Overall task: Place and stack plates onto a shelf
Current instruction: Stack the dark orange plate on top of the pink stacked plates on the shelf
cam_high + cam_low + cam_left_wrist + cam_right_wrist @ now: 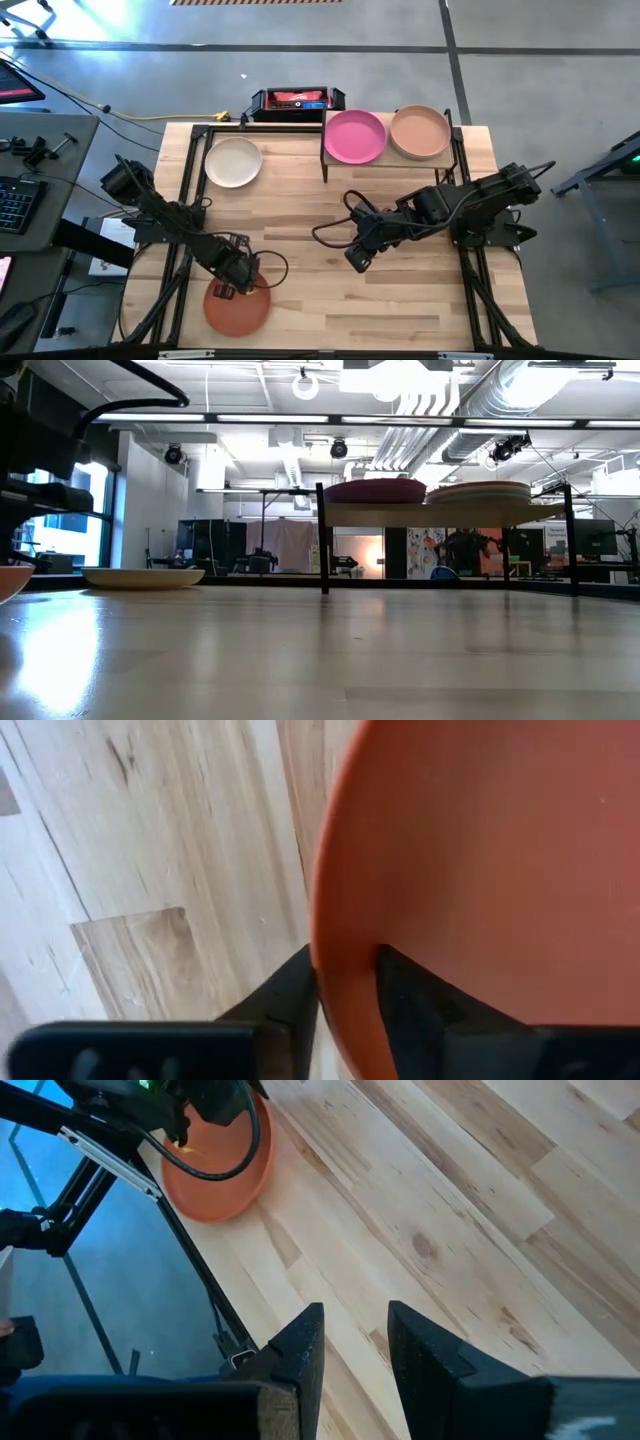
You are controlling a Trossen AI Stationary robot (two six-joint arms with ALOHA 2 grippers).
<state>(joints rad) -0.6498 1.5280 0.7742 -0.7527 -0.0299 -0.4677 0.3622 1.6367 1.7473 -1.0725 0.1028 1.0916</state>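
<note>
A rust orange plate (238, 308) lies on the table near its front left; my left gripper (233, 282) points down over its far rim and is closing on it. The plate also shows at the low view's left edge (10, 582). A cream plate (233, 161) lies on the tabletop at the far left. The shelf (389, 161) stands at the far right on black legs and bears a magenta plate (355, 136) and a tan plate (420, 131). My right gripper (358, 262) hangs open above the table's middle, nothing between its fingers (300, 1350). My left gripper straddles the rust orange plate's raised rim (342, 948), one finger (295, 995) outside the plate and the other (410, 1000) inside it. The fingers come from above, pointing down. The plate lies level with its underside on the table.
A black box with red contents (292, 103) sits just beyond the table's far edge. Bare wood stretches across the middle and front right of the table (400, 310). Black frame bars run along both table sides.
</note>
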